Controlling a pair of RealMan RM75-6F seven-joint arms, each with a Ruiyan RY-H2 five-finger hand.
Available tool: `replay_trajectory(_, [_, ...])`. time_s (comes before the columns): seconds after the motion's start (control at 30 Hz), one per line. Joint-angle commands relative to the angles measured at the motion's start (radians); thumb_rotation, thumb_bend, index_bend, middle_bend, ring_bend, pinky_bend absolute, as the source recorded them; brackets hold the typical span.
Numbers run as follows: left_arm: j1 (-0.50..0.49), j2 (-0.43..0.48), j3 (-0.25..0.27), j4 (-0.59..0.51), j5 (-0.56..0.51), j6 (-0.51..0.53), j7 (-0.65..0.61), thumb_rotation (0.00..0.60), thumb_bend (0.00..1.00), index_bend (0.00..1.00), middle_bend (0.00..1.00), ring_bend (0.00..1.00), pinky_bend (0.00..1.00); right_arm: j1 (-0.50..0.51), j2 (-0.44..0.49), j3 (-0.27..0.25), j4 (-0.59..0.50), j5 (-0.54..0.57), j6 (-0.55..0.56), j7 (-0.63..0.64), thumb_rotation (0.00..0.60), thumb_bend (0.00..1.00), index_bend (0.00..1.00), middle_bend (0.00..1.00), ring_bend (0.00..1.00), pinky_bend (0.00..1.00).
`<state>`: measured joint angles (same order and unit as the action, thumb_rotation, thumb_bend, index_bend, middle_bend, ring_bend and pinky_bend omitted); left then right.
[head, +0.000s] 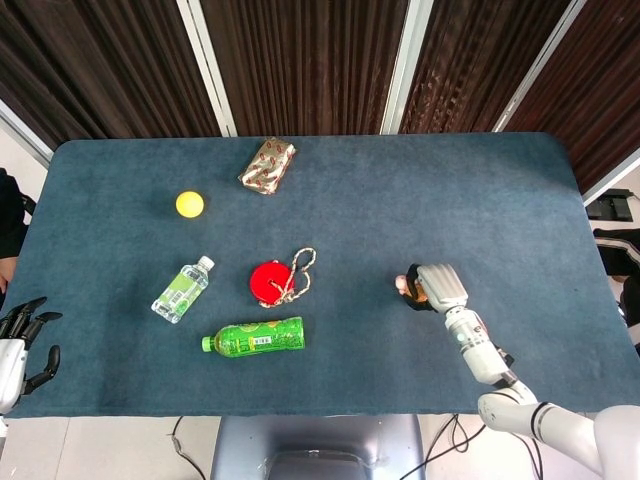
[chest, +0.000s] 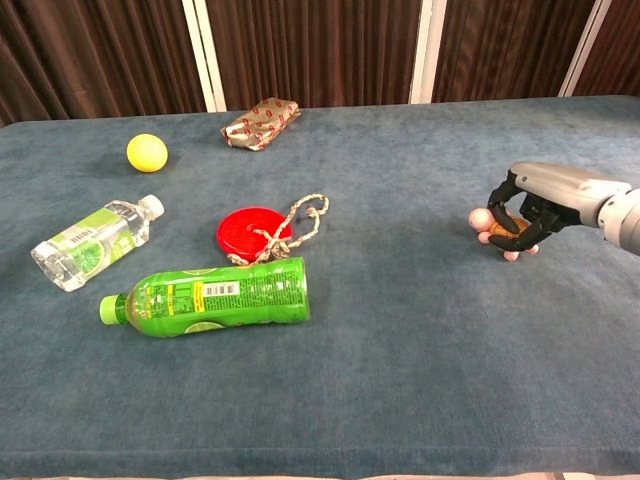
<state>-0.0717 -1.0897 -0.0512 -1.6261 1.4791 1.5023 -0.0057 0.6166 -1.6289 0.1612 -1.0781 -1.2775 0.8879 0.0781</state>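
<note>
The blue desk (head: 480, 190) was shown bearing a green bottle (chest: 208, 296) and a red disc (chest: 248, 231), both well to the left of the fingers. The right hand (chest: 540, 200) was curled around a small pink-and-brown toy (chest: 497, 228), resting on the cloth. The left hand (head: 20, 340), fingers spread and empty, lay far off at the desk's edge.

Head view looks steeply down on the whole table (head: 480, 180); chest view faces it low, nearer.
</note>
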Motion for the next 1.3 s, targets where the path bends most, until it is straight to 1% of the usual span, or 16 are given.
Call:
replay_trajectory(0.03, [0.0, 0.0, 0.0, 0.0, -0.001, 0.0, 0.0, 0.6, 0.49, 0.29, 0.12, 0.12, 0.23, -0.003, 0.031, -0.007, -0.035, 0.009, -0.008, -0.026, 0.6, 0.18, 0.19, 0.31, 0.99, 1.0])
replay_trajectory(0.13, [0.001, 0.001, -0.001, 0.0, -0.002, 0.0, -0.001, 0.6, 0.49, 0.29, 0.12, 0.12, 0.23, -0.014, 0.072, -0.01, -0.092, 0.008, 0.003, -0.035, 0.6, 0.08, 0.03, 0.23, 0.96, 1.0])
replay_trajectory(0.17, [0.001, 0.001, -0.001, -0.001, -0.002, 0.0, -0.002, 0.6, 0.49, 0.29, 0.12, 0.12, 0.23, -0.019, 0.088, -0.011, -0.116, 0.005, 0.009, -0.036, 0.6, 0.07, 0.01, 0.22, 0.95, 1.0])
replay_trajectory(0.33, [0.001, 0.001, -0.001, -0.002, -0.001, 0.002, -0.002, 0.6, 0.49, 0.29, 0.12, 0.12, 0.23, -0.062, 0.196, -0.02, -0.265, -0.016, 0.077, -0.051, 0.6, 0.04, 0.0, 0.21, 0.94, 1.0])
replay_trajectory(0.4, [0.001, 0.001, -0.001, -0.002, 0.0, 0.002, -0.001, 0.6, 0.49, 0.29, 0.12, 0.12, 0.23, -0.091, 0.235, -0.02, -0.33, -0.025, 0.129, -0.054, 0.6, 0.04, 0.0, 0.21, 0.93, 1.0])
replay_trajectory(0.5, [0.002, 0.002, 0.0, -0.003, 0.001, 0.002, -0.002, 0.6, 0.49, 0.29, 0.12, 0.12, 0.23, -0.144, 0.292, -0.037, -0.409, -0.052, 0.218, -0.079, 0.6, 0.04, 0.02, 0.21, 0.84, 0.94])
replay_trajectory(0.53, [0.002, 0.002, 0.0, -0.002, 0.001, 0.003, -0.002, 0.6, 0.49, 0.29, 0.12, 0.12, 0.23, -0.164, 0.31, -0.045, -0.434, -0.055, 0.249, -0.099, 0.6, 0.04, 0.05, 0.21, 0.76, 0.89])
replay_trajectory(0.57, [0.003, 0.002, 0.0, -0.002, 0.002, 0.004, -0.002, 0.6, 0.49, 0.29, 0.12, 0.12, 0.23, -0.186, 0.329, -0.054, -0.46, -0.06, 0.28, -0.124, 0.6, 0.04, 0.09, 0.21, 0.62, 0.8])
replay_trajectory(0.6, [0.003, 0.002, 0.0, -0.001, 0.002, 0.005, -0.004, 0.6, 0.49, 0.29, 0.12, 0.12, 0.23, -0.216, 0.356, -0.069, -0.498, -0.071, 0.325, -0.159, 0.6, 0.04, 0.1, 0.21, 0.52, 0.72])
replay_trajectory(0.67, [0.004, 0.002, -0.001, 0.0, 0.001, 0.007, -0.005, 0.6, 0.49, 0.29, 0.12, 0.12, 0.23, -0.262, 0.393, -0.09, -0.551, -0.093, 0.398, -0.208, 0.6, 0.04, 0.11, 0.19, 0.27, 0.44])
replay_trajectory(0.77, [0.005, 0.001, -0.001, -0.001, 0.001, 0.01, -0.002, 0.6, 0.49, 0.29, 0.12, 0.12, 0.23, -0.35, 0.447, -0.123, -0.611, -0.164, 0.552, -0.251, 0.6, 0.04, 0.11, 0.11, 0.07, 0.14])
replay_trajectory(0.8, [0.005, 0.0, 0.0, -0.001, 0.003, 0.01, 0.001, 0.6, 0.49, 0.29, 0.12, 0.12, 0.23, -0.382, 0.459, -0.132, -0.621, -0.192, 0.61, -0.257, 0.6, 0.04, 0.1, 0.09, 0.03, 0.09])
replay_trajectory(0.83, [0.005, 0.0, 0.001, -0.001, 0.004, 0.009, 0.004, 0.6, 0.49, 0.29, 0.12, 0.12, 0.23, -0.405, 0.466, -0.139, -0.624, -0.21, 0.648, -0.261, 0.6, 0.04, 0.09, 0.06, 0.01, 0.04])
replay_trajectory(0.97, [0.005, -0.001, 0.001, -0.005, 0.004, 0.008, 0.012, 0.6, 0.49, 0.28, 0.12, 0.12, 0.23, -0.481, 0.49, -0.168, -0.627, -0.241, 0.738, -0.253, 0.6, 0.04, 0.0, 0.0, 0.0, 0.01])
replay_trajectory(1.07, [0.004, -0.003, 0.0, -0.006, 0.004, 0.009, 0.018, 0.6, 0.49, 0.28, 0.12, 0.12, 0.23, -0.517, 0.5, -0.183, -0.621, -0.236, 0.753, -0.239, 0.6, 0.04, 0.0, 0.0, 0.0, 0.01])
replay_trajectory(1.3, [-0.003, -0.007, 0.0, -0.003, 0.009, 0.0, 0.02, 0.6, 0.49, 0.27, 0.12, 0.12, 0.23, -0.555, 0.49, -0.181, -0.597, -0.217, 0.753, -0.222, 0.6, 0.04, 0.0, 0.0, 0.0, 0.0])
